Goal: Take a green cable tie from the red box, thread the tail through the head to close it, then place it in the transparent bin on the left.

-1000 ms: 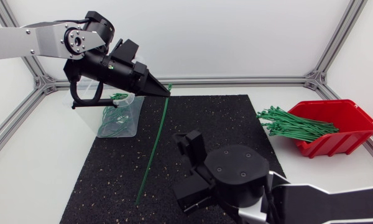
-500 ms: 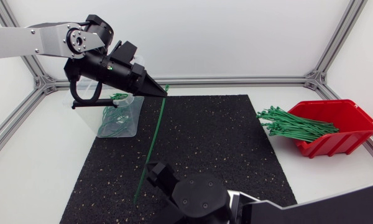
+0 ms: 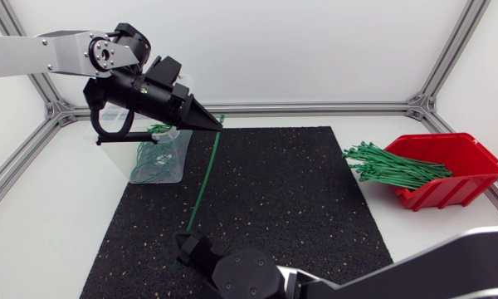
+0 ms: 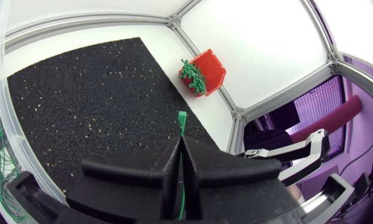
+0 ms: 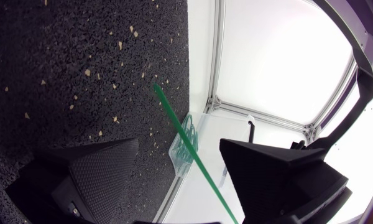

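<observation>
Bench (image 3: 58, 216): white, with a black mat (image 3: 299, 191) across the middle of the frame. Red box (image 3: 473, 158) sat at the right edge, spare ties (image 3: 390, 166) spilling over its open front. Transparent bin (image 3: 183, 158) stood at upper left on the mat's corner, with some green ties already inside.

Left pincer (image 3: 218, 124), upper left beside the bin, was pressed together on one green cable tie (image 3: 203, 178) near its upper end. Its wrist view showed a short stub poking past the tips. The strap slanted down toward lower centre; could not tell whether its tip touched the mat.

Right pincer (image 5: 180, 149), at the bottom edge, was spread. The tail ran between its fingers, apparently touching neither.

Judgement: the step in hand is catching the tail. Close low on the strap but leave enough tip free to feed. Keep the left grip firm so the head cannot twist. Then curl the tail up squarely to the head.
</observation>
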Motion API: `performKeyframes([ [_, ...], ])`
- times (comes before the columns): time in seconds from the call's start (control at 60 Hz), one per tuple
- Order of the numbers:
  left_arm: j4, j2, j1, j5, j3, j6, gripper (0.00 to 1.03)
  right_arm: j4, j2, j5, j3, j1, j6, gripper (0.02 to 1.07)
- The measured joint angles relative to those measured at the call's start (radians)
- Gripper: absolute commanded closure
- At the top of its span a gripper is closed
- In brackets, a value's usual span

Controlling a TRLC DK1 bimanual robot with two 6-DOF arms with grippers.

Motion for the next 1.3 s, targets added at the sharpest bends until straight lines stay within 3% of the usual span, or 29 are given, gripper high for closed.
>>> performKeyframes([
  [0.083,-0.08,0.02,0.008,0.022,0.023,0.071,1.0,0.003,0.002,-0.009,0.003,0.0,-0.008,0.13],
  [0.25,-0.119,0.049,0.027,0.055,0.039,0.128,1.0,0.007,0.002,-0.016,0.017,0.0,-0.031,0.14],
  [0.383,-0.146,0.054,0.029,0.063,0.047,0.156,1.0,0.007,0.002,-0.032,0.021,0.0,-0.039,0.38],
  [0.6,-0.163,0.06,0.029,0.071,0.06,0.174,1.0,0.008,0.007,-0.034,0.035,0.0,-0.043,0.42],
  [0.667,-0.17,0.061,0.03,0.074,0.061,0.179,1.0,0.008,0.013,-0.034,0.044,0.0,-0.043,0.55],
  [0.967,-0.208,0.069,0.03,0.081,0.063,0.203,1.0,0.008,0.025,-0.034,0.079,0.013,-0.05,0.62],
  [1.3,-0.252,0.069,0.03,0.082,0.076,0.229,1.0,0.008,0.031,-0.027,0.081,0.026,-0.056,0.62],
])
